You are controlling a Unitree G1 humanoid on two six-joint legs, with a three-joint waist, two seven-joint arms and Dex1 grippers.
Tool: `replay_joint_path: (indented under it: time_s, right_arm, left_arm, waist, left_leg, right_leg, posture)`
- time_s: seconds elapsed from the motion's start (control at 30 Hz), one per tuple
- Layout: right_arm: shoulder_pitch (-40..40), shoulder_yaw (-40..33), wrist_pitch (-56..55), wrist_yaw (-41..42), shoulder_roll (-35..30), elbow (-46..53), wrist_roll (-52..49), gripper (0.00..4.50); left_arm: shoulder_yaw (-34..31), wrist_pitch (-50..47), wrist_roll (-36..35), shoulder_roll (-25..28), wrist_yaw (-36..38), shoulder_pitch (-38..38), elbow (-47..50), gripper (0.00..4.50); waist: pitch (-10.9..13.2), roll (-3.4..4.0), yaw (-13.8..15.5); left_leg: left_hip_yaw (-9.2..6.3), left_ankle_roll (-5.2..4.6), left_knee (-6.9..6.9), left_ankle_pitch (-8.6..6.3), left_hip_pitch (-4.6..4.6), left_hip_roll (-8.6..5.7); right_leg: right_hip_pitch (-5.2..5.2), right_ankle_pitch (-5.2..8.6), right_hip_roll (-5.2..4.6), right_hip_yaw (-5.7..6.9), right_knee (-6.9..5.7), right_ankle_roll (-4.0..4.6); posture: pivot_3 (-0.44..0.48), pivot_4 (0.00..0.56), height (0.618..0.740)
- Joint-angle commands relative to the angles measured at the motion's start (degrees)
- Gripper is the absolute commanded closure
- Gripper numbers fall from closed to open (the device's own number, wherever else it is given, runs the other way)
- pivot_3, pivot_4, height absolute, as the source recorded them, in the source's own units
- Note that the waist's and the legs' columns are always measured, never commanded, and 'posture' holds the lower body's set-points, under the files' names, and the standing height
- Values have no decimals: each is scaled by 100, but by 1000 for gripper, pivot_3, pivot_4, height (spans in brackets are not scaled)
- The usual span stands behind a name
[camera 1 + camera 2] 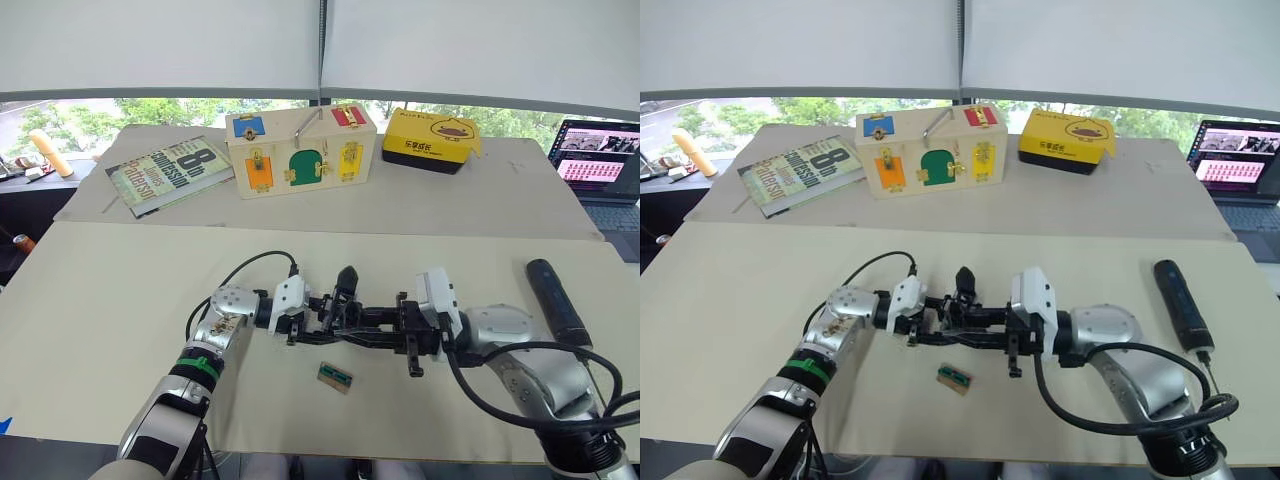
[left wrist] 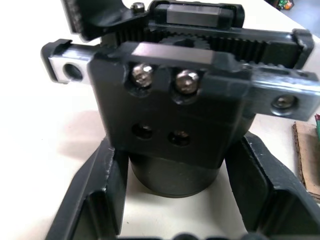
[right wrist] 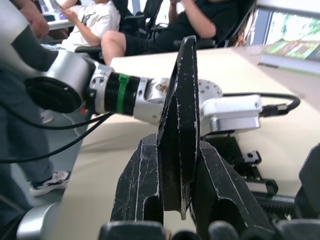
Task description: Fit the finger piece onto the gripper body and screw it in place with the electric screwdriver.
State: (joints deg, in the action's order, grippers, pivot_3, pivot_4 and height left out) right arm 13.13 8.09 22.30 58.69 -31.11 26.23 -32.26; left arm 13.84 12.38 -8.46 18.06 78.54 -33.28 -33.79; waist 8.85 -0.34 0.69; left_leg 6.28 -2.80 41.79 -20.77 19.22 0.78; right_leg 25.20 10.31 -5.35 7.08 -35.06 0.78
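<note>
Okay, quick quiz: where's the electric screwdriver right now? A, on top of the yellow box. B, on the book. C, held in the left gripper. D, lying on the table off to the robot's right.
D: the electric screwdriver lies loose on the table to the robot's right, beyond the right gripper, untouched.

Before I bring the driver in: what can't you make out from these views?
- Whether the finger piece, clamped in the right claw, is seated on the gripper body: in the eye views both claws crowd it.
- The body's two empty screw holes: too dark to show whether they hold threads.
- The electric screwdriver bit: too thin to read its tip.
</note>
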Motion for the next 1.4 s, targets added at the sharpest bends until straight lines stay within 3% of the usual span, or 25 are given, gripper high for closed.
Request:
replay_joint_path:
  time_s: [0.03, 0.4, 0.8, 1.4]
  right_arm:
    - [66, 31, -462, -79, 223, -106, 179, 4109]
    - [-27, 483, -1317, 52, 688, -928, 826, 4109]
    - [17, 466, -1678, 12, 879, -1376, 1057, 4109]
    - [-13, 548, -1298, -211, 807, -1548, 1162, 4110]
  left_arm:
    - [132, 93, 139, 30, 24, 95, -40, 2219]
    - [163, -161, 152, 141, -154, 276, 264, 2219]
    - [214, -362, 136, 200, -194, 373, 430, 2219]
    - [205, -400, 113, 240, -229, 375, 432, 2219]
  waist:
    - [0, 0, 3]
    - [-1, 1, -17]
    - [-2, 2, -27]
    - [-11, 3, -52]
  left_leg:
    - [0, 0, 0, 0, 0, 0]
    - [2, 0, 0, 0, -2, 1]
    - [4, 0, 0, 0, -5, 2]
    - [5, 1, 0, 1, -12, 3]
  right_leg:
    - [0, 0, 0, 0, -1, 0]
    - [-2, 0, 3, -1, 0, 0]
    - [-2, 0, 5, -2, -2, 0]
    - [-8, 0, 4, -4, -4, 0]
  posture:
    - [0, 150, 740]
    - [0, 150, 740]
    - [0, 150, 740]
    - [0, 150, 740]
